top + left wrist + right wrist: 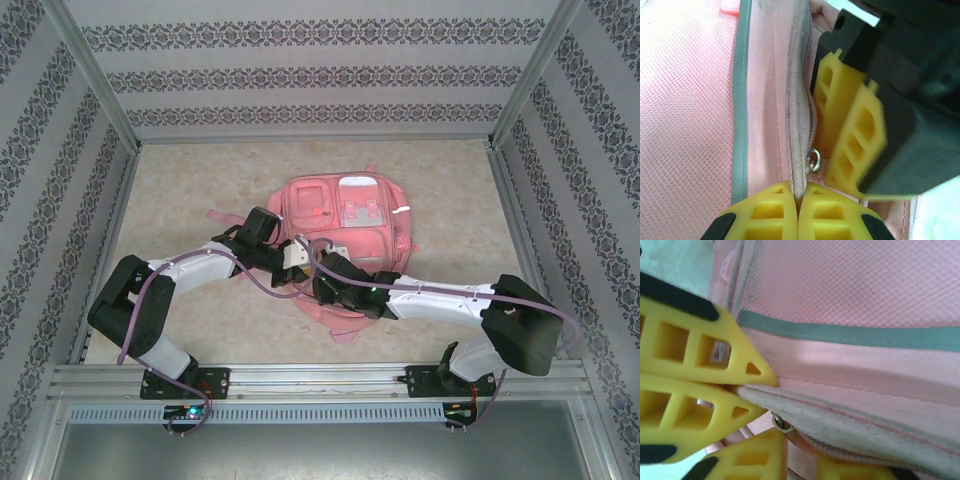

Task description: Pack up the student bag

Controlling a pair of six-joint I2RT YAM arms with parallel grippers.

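Observation:
The student bag (345, 225) is a pink backpack lying flat mid-table with its front pockets facing up. My left gripper (299, 261) is at the bag's left side. In the left wrist view it (799, 199) is shut on the grey-pink zip edge (801, 100). A small metal zip ring (813, 161) hangs just right of that edge. My right gripper (320, 284) meets it from the right, and its yellow fingers (855, 135) look blurred. In the right wrist view my right gripper (800, 452) is closing on the pink zip pull (799, 439) below the ring (782, 424).
Patterned walls and aluminium posts (100, 80) enclose the beige table (180, 190) on three sides. Purple cables (262, 280) loop over both arms near the bag. A pink strap end (345, 335) pokes out at the bag's near side.

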